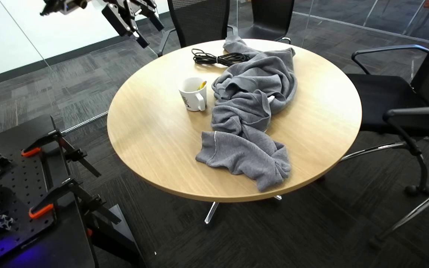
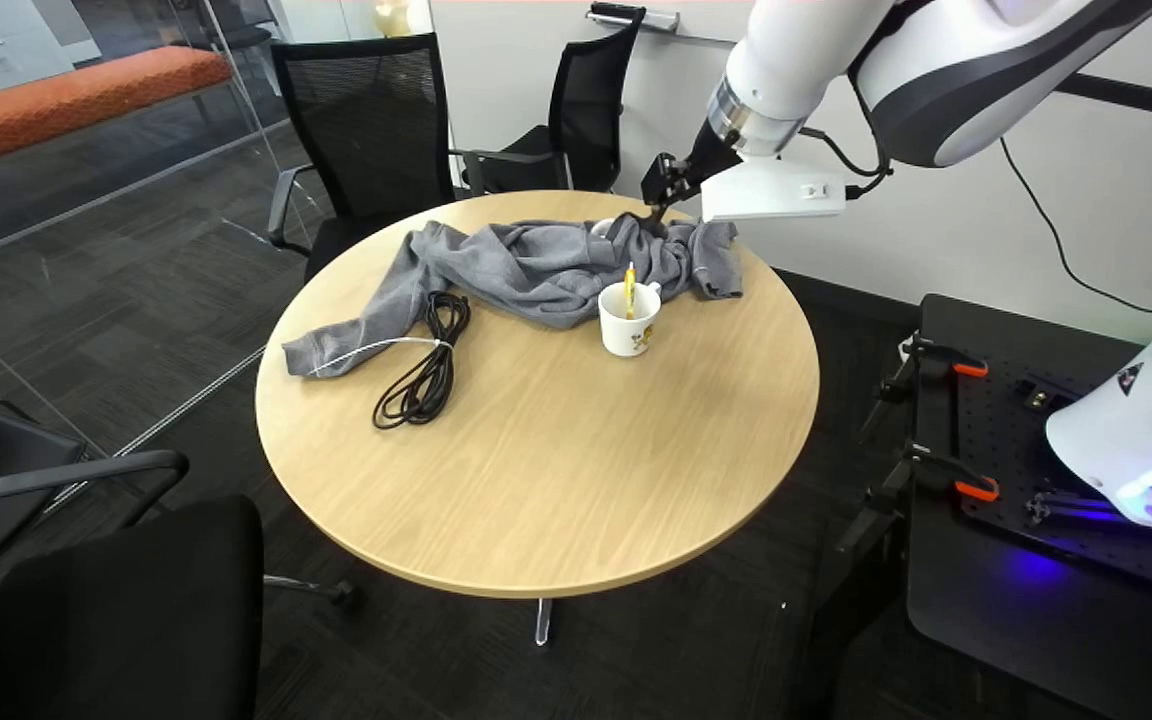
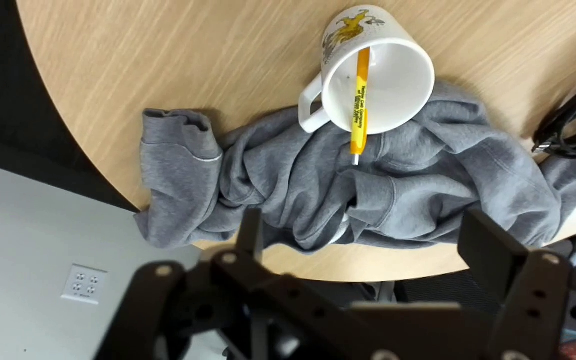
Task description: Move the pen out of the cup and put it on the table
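Note:
A yellow pen stands tilted inside a white mug with a printed picture. The pen (image 1: 202, 85) and the mug (image 1: 190, 99) show in both exterior views, with the pen (image 2: 630, 290) rising above the rim of the mug (image 2: 624, 335). In the wrist view the pen (image 3: 359, 105) leans on the inner wall of the mug (image 3: 400, 82), its tip past the rim. The mug is upright on the round wooden table (image 1: 151, 141). My gripper (image 3: 363, 235) is open and empty, raised above the table and apart from the pen. The gripper (image 1: 139, 29) also shows in an exterior view.
A crumpled grey sweatshirt (image 1: 251, 108) lies beside the mug, with a small white thing (image 3: 340, 229) partly under it. A coiled black cable (image 2: 426, 370) lies near the sweatshirt. Black chairs (image 1: 382, 96) stand around the table. Clamps (image 2: 976, 490) sit on the robot's black stand.

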Motion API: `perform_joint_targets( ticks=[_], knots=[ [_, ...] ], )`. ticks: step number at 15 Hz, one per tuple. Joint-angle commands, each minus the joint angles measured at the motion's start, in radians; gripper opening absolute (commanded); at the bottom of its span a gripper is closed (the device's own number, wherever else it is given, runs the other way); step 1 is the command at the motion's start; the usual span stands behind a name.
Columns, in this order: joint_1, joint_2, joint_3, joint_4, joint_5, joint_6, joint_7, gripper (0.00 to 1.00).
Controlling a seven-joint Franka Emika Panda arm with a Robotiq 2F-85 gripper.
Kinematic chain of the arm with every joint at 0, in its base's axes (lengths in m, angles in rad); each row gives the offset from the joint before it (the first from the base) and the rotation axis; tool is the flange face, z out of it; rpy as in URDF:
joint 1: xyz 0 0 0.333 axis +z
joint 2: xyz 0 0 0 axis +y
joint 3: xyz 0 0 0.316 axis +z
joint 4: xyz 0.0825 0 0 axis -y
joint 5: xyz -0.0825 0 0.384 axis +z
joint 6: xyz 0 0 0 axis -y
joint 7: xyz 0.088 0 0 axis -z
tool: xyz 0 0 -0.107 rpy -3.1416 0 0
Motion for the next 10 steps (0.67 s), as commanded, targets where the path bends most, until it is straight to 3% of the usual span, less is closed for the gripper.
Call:
perform_joint_targets(
  ticks=[1, 10],
  knots=[
    [-0.002, 0.128, -0.009, 0.086, -0.117, -0.037, 0.087, 1.0],
    [0.046, 0.374, -0.101, 0.231, -0.315, -0.05, 0.244, 1.0]
  ],
)
